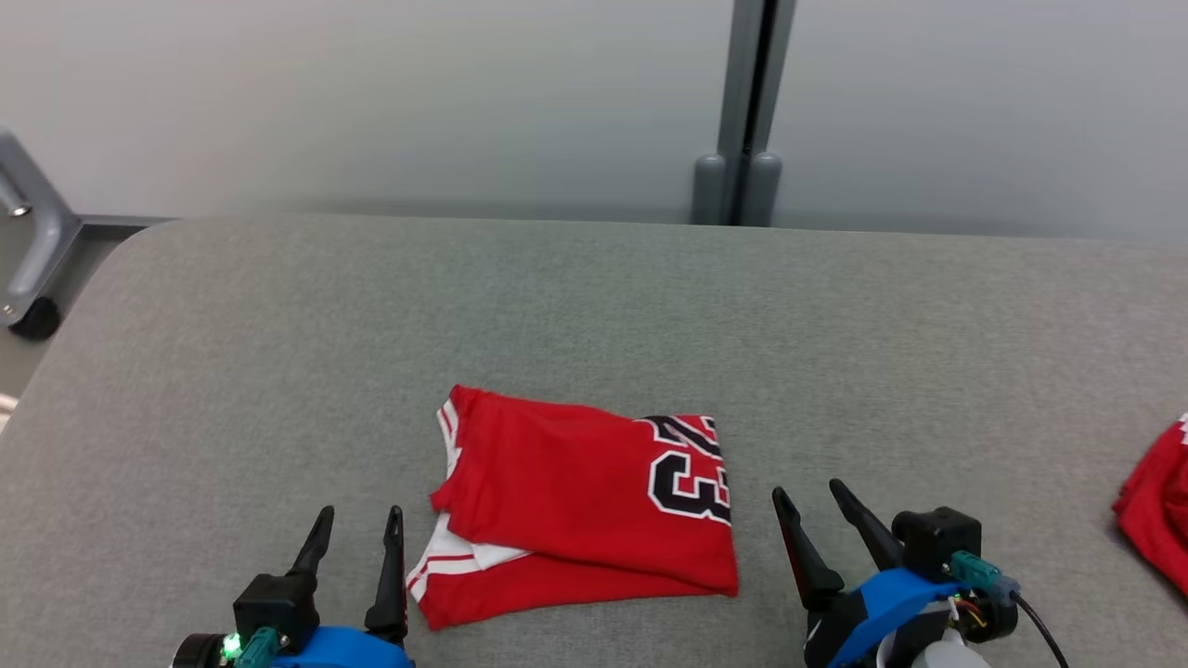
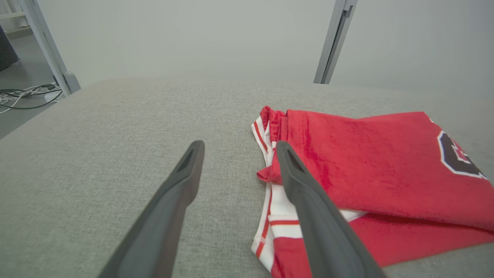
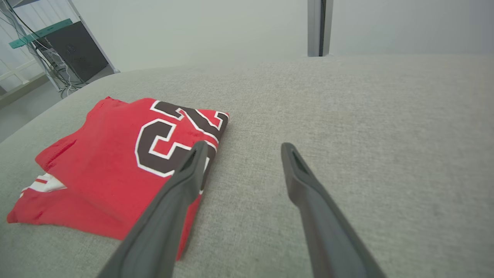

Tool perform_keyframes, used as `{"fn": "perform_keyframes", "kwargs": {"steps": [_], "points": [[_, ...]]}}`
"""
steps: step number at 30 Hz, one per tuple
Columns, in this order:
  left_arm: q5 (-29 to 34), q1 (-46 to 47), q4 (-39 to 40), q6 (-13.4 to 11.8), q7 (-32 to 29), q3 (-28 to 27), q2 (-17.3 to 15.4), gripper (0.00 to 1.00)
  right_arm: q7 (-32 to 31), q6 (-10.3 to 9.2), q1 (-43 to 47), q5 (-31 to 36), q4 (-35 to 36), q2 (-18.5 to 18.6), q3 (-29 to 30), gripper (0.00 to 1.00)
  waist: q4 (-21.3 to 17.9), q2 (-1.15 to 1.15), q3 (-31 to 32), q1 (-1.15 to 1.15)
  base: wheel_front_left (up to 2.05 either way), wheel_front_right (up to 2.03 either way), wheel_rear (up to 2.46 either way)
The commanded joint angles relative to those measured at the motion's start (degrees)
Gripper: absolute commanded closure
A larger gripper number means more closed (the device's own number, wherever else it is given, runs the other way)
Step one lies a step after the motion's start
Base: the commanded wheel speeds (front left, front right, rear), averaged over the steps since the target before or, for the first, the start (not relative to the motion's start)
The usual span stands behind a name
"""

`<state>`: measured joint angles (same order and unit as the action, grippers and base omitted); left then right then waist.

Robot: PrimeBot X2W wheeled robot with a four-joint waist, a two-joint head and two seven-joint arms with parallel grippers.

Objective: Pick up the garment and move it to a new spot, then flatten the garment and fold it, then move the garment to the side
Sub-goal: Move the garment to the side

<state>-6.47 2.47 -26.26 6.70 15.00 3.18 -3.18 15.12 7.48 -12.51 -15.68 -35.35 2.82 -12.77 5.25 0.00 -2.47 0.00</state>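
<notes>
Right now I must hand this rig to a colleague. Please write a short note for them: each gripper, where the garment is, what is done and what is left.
Left gripper: open, empty, low at the garment's left edge.
Right gripper: open, empty, just off its right edge.
Garment: a red jersey lying folded near the front of the grey table, between the two grippers, with the number 23 facing up.
Done: it looks flattened and folded.
Left: probably only moving it to the side.
Note: another red cloth lies at the table's right edge.
</notes>
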Motion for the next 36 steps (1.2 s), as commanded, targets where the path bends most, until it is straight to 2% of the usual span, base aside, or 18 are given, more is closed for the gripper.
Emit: {"fn": "perform_keyframes", "kwargs": {"steps": [1,9,10,12,14,17,20,24,25,33,34,36], "points": [[-0.5,0.96,-0.29,0.42,0.22,0.39,0.09,0.0,0.03,0.03,-1.78,-1.13,-1.24,0.18,-0.48,0.0,3.38,0.0,-2.86,0.0,0.0,0.0,0.0],[-4.91,3.02,-0.8,0.8,0.22,3.68,-1.7,0.0,0.03,0.03,-10.57,-7.33,-14.76,0.24,-1.5,0.0,11.12,0.0,-7.04,0.0,0.0,0.0,0.0],[-5.34,2.98,-0.73,0.81,0.22,3.87,-2.03,0.0,0.03,0.03,-11.37,-8.09,-15.97,0.23,-2.12,0.05,11.53,0.0,-7.18,0.0,0.0,0.0,0.0],[-6.25,3.15,-0.43,0.81,0.22,4.06,-2.43,0.0,-0.12,0.05,-11.64,-10.2,-18.76,0.05,-4.62,1.0,11.88,0.0,-7.35,0.0,0.0,0.0,0.0],[-6.73,2.94,-0.29,0.82,0.22,3.7,-2.94,0.0,-0.28,0.09,-11.49,-11.92,-20.28,-0.15,-6.69,1.0,11.42,0.0,-7.28,0.0,0.0,0.0,0.0],[-7.15,2.47,0.04,0.82,0.22,3.58,-2.89,0.0,-0.29,0.07,-11.96,-12.55,-20.17,0.02,-6.85,1.0,9.41,0.0,-6.75,0.0,0.0,0.0,0.0],[-6.93,1.9,0.61,0.83,0.22,4.18,-2.65,0.0,-0.03,-0.03,-11.86,-11.01,-17.79,0.61,-4.71,1.0,5.82,0.0,-5.84,0.0,0.0,0.0,0.0],[-6.53,1.27,1.85,0.83,0.22,4.35,-2.48,0.0,0.03,-0.01,-10.89,-9.42,-13.54,0.38,-4.03,1.0,-1.74,0.0,-4.71,0.0,0.0,0.0,0.0],[-6.53,1.27,1.85,0.83,0.22,4.35,-2.48,0.0,0.03,-0.01,-10.89,-9.42,-13.54,0.38,-4.03,1.0,-1.74,0.0,-4.71,0.0,0.0,0.0,0.0],[-5.56,1.1,4.2,0.83,0.22,6.08,-2.0,0.0,0.03,0.01,-7.42,-8.39,-7.48,0.26,-4.87,1.0,-18.25,0.0,-4.11,0.0,0.0,0.0,0.0],[-5.46,1.1,4.65,0.83,0.22,6.32,-1.91,0.0,0.03,0.02,-6.44,-8.56,-6.44,0.26,-4.96,1.0,-21.63,0.0,-4.22,0.0,0.0,0.0,0.0],[-5.15,0.75,4.95,0.83,0.22,6.6,-1.9,0.0,0.05,0.02,-5.68,-8.9,-5.55,0.24,-4.78,1.0,-24.75,0.0,-4.37,0.0,0.0,0.0,0.0]]}}
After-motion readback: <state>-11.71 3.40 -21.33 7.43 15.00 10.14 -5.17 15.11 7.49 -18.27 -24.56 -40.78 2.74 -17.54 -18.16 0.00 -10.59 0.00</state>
